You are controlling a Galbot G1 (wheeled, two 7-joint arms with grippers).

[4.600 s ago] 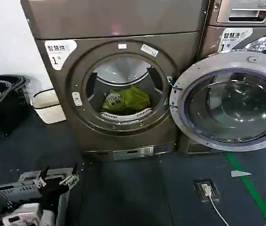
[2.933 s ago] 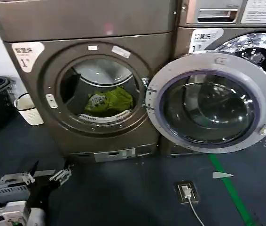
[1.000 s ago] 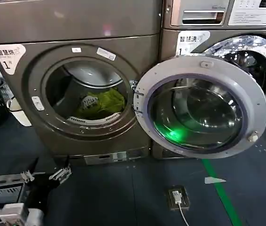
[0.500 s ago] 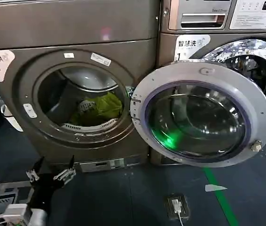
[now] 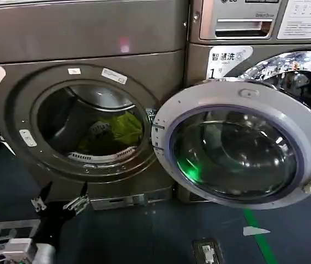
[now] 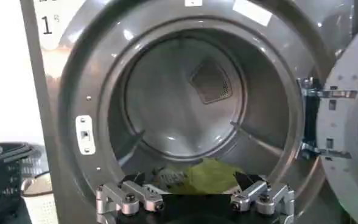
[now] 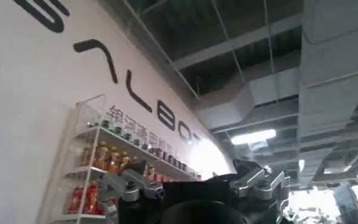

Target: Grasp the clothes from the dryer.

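Approach step, nothing grasped yet. Left hand (image 5: 59,201) is hovering low in front of the dryer (image 5: 84,33), below the porthole's lower rim, fingers (image 6: 127,198) spread apart, empty. Metal finger links, bolted, dark pads at tips.

Just beyond the hand, the porthole ring: bronze-brown painted metal, smooth, round. Past it, lying on the drum floor, the clothes (image 6: 206,176): soft crumpled yellow-green fabric with a pale printed patch, small heap, sitting straight ahead of and slightly above the spread fingers. Drum behind is looking like dull grey metal with raised ribs and a mesh vent at the back.

Glass door (image 5: 235,146), silver-rimmed, is hanging open off to the hand's right side.

Next move probably calls for lifting over the rim, reaching inward, closing on a fold.

Right hand (image 7: 197,189) is pointing up toward a ceiling, spread, idle.
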